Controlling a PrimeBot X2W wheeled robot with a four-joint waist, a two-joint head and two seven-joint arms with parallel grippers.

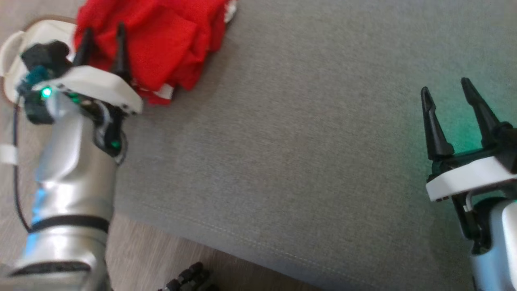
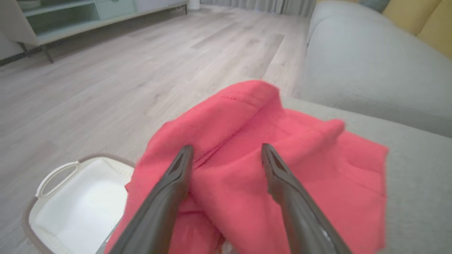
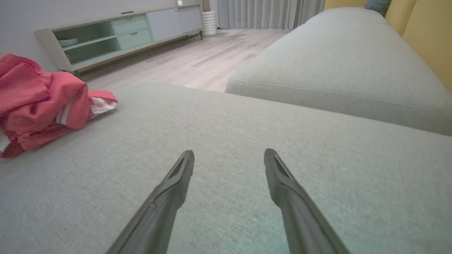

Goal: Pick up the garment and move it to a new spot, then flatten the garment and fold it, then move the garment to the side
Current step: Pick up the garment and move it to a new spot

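The garment [image 1: 161, 40] is a crumpled red heap with white stripes, lying at the far left corner of the grey cushion [image 1: 303, 141]. My left gripper [image 1: 104, 34] is open just over the heap's near edge, its two fingers apart with nothing between them. The left wrist view has those open fingertips spread over the garment [image 2: 254, 158]. My right gripper [image 1: 444, 91] is open at the right, above bare cushion, far from the garment. From the right wrist view the garment [image 3: 42, 98] lies at the left and the right gripper [image 3: 229, 155] hangs over bare fabric.
A white basket with handles [image 1: 24, 44] stands on the wooden floor beside the cushion's left corner, seen as the basket [image 2: 81, 208] under the garment's edge. A second sofa cushion [image 3: 335, 70] lies beyond. A low sideboard [image 3: 123, 31] stands by the far wall.
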